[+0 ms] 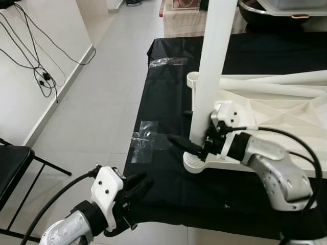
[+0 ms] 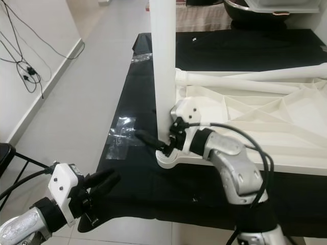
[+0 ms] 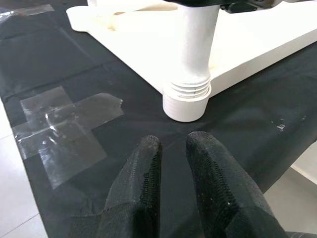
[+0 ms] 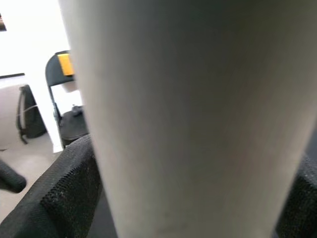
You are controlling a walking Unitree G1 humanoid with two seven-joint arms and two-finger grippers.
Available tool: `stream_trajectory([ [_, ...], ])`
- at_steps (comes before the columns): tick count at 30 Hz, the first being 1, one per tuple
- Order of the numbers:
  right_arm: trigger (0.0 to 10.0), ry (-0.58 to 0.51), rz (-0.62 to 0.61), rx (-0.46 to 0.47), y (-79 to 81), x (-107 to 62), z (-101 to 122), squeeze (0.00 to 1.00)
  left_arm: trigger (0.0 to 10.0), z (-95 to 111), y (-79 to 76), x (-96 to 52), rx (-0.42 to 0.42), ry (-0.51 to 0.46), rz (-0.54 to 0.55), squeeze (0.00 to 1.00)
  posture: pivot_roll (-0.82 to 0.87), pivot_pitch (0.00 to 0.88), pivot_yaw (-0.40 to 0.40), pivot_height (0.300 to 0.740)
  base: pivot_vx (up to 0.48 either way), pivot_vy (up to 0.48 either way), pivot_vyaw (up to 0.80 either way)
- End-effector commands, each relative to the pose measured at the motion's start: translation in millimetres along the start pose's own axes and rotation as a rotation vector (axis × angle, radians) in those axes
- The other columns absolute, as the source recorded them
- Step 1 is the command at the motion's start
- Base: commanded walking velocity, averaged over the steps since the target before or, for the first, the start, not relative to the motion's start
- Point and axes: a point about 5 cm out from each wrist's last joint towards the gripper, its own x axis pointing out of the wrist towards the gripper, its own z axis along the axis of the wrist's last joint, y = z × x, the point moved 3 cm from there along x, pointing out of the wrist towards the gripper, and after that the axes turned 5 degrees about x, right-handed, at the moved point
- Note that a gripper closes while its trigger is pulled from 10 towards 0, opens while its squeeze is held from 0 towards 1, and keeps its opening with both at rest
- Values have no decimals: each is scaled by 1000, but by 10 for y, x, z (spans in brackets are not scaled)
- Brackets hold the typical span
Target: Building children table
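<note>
1. Left eye view: a white children's tabletop (image 1: 286,115) lies upside down on a black cloth (image 1: 163,97) spread over a raised table (image 1: 110,76); its ribbed underside faces up.
2. One white table leg (image 1: 210,71) stands upright in the corner socket (image 1: 196,162) nearest the robot; the threaded collar at its foot is seated in the socket, as the left wrist view shows.
3. Two further legs (image 1: 276,84) lie flat across the underside of the tabletop, well behind the upright one; an open round socket (image 1: 192,78) sits at the far corner.
4. The right gripper (image 1: 196,148) is at the base of the upright leg; its black fingers (image 4: 64,193) straddle the leg, one on either side, pinching it.
5. The left gripper (image 1: 135,186) hovers low over the near edge of the cloth, apart from the tabletop; its two fingers (image 3: 143,183) stand open, a clear gap between them, with nothing held.
6. Patches of clear tape (image 1: 144,140) fasten the cloth near the upright leg; a black chair (image 1: 13,166) stands at the robot's left; cables (image 1: 38,66) trail along the white wall.
</note>
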Motion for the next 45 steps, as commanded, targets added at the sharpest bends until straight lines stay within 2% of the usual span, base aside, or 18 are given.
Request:
stream_trajectory([
  [1, 10000, -8, 39, 14, 47, 18, -14, 0, 10000, -13, -3, -16, -7, 6, 7, 0, 71, 183, 52, 740, 0, 0, 0],
  [2, 6980, -4, 65, 20, 58, 3, -15, 0, 10000, -12, -5, -13, -7, 5, 6, 0, 73, 183, 49, 740, 0, 0, 0],
  [3, 6980, -4, 65, 20, 58, 3, -15, 0, 10000, -12, -5, -13, -7, 5, 6, 0, 73, 183, 49, 740, 0, 0, 0],
  [4, 0, 1, 94, 34, 70, -23, -18, 0, 10000, -10, -3, -7, -6, 4, 7, 0, 70, 183, 47, 740, 0, 0, 0],
  [19, 0, 62, 191, 103, 112, -271, -117, 0, 10000, -7, -4, -7, -12, -1, 18, 0, 62, 201, 37, 740, 0, 0, 0],
  [23, 0, 32, 18, 163, 192, -212, -302, 0, 10000, -9, 17, -19, -9, 3, 22, 0, 62, 208, 34, 740, 0, 0, 0],
  [24, 0, 182, -606, 54, -57, -189, -653, 0, 10000, -13, 38, -34, -9, 6, 25, 0, 63, 211, 43, 740, 0, 0, 0],
  [27, 0, 223, -824, 100, 258, -298, -775, 0, 10000, -5, 33, -34, -8, 7, 25, 0, 65, 212, 41, 740, 0, 0, 0],
  [30, 0, 223, -760, 85, 502, -225, -743, 0, 10000, -9, 22, -20, -10, 6, 22, 0, 59, 203, 48, 740, 0, 0, 0],
  [34, 0, 203, -724, 48, 484, -162, -684, 0, 10000, -12, -1, 5, -17, 2, 13, 0, 53, 205, 49, 740, 0, 0, 0],
  [35, 1765, 192, -704, 44, 436, -133, -648, 0, 10000, -17, -4, 15, -17, 2, 7, 0, 48, 203, 43, 740, 0, 0, 0],
  [37, 1765, 183, -707, 40, 416, -109, -620, 0, 10000, -22, -3, 19, -16, 2, 4, 0, 47, 203, 43, 740, 0, 0, 0],
  [38, 10000, 133, -691, 72, 410, -61, -556, 0, 10000, -24, 5, 17, -16, 2, 6, 0, 44, 202, 45, 740, 0, 0, 0],
  [39, 10000, 133, -691, 72, 410, -61, -556, 0, 10000, -24, 5, 17, -16, 2, 6, 0, 44, 202, 45, 740, 0, 0, 0],
  [40, 10000, 77, -656, 103, 443, -1, -470, 388, 10000, -26, 11, 16, -15, 4, 9, 0, 47, 201, 42, 740, 0, 0, 0],
  [41, 10000, 38, -632, 124, 471, 35, -411, 388, 10000, -27, 13, 15, -14, 4, 11, 0, 47, 201, 42, 740, 0, 0, 0],
  [42, 10000, -28, -549, 172, 518, 92, -310, 1000, 10000, -28, 14, 13, -15, 5, 14, 0, 45, 201, 42, 740, 0, 0, 0],
  [45, 10000, -98, -406, 195, 548, 135, -163, 1000, 10000, -36, 3, 12, -17, 7, 15, 0, 44, 202, 42, 740, 0, 0, 0],
])
